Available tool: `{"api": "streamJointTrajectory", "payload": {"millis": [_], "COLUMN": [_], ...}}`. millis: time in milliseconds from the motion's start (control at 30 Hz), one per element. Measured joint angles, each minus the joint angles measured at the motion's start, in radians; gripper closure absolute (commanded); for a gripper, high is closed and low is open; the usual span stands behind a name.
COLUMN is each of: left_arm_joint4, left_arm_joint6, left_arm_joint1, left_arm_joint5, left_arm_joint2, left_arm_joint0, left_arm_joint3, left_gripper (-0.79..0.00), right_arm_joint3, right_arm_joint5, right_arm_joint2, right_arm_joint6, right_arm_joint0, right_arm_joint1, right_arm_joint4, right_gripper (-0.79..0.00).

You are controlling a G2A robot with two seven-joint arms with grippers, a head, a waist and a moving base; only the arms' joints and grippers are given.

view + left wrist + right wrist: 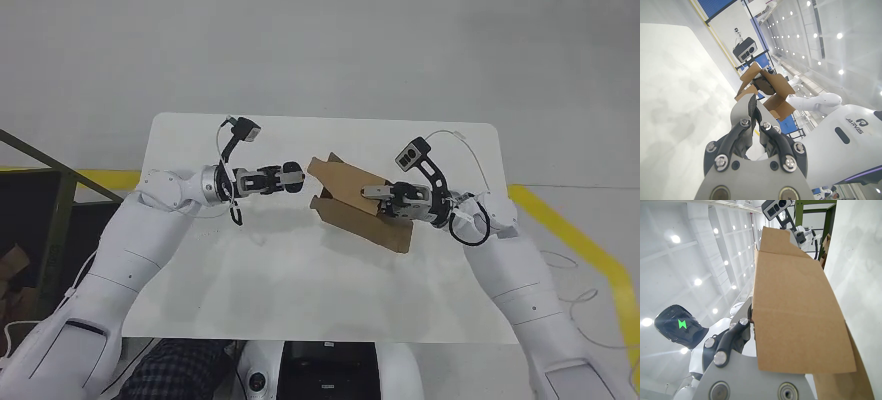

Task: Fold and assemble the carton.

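In the air above the white table (pixel 300 290) we see the brown carton (pixel 355 200), partly opened, over the table's middle with its flaps spread. The right gripper (pixel 385 195) clamps one carton wall. The left gripper (pixel 300 177), fingers drawn nearly together, is just short of a flap corner at the carton's other end; it holds nothing.

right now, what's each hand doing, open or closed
left hand: closed, tips just short of the carton flap; holding nothing
right hand: closed on the carton
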Motion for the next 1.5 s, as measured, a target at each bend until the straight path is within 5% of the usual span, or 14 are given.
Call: {"api": "streamJointTrajectory", "payload": {"millis": [33,267,1000,1367,1500], "left_arm_joint4": [0.010,0.110,0.115,0.301,0.334], "left_arm_joint6": [0.008,0.058,0.069,0.295,0.307], "left_arm_joint1": [0.004,0.035,0.034,0.053,0.069], "left_arm_joint5": [-0.008,-0.058,-0.061,-0.293,-0.307], "left_arm_joint2": [-0.002,0.007,0.006,0.066,0.066], "left_arm_joint0": [0.002,0.004,0.009,0.030,0.031], "left_arm_joint3": [-0.002,-0.037,-0.045,-0.086,-0.129], "left_gripper": [-0.785,-0.785,-0.785,-0.785,-0.785], "right_arm_joint3": [-0.001,-0.018,-0.043,0.066,0.082], "right_arm_joint5": [0.007,0.036,0.040,-0.018,-0.040], "right_arm_joint2": [0.005,0.034,0.032,0.001,-0.003], "right_arm_joint6": [0.006,0.013,-0.002,0.113,0.125], "right_arm_joint0": [0.001,-0.006,-0.017,0.016,0.025], "right_arm_joint1": [0.002,0.012,0.012,0.003,0.001], "right_arm_joint4": [-0.002,-0.020,-0.025,-0.001,0.006], "right_gripper": [0.000,0.000,0.000,0.000,0.000]}}
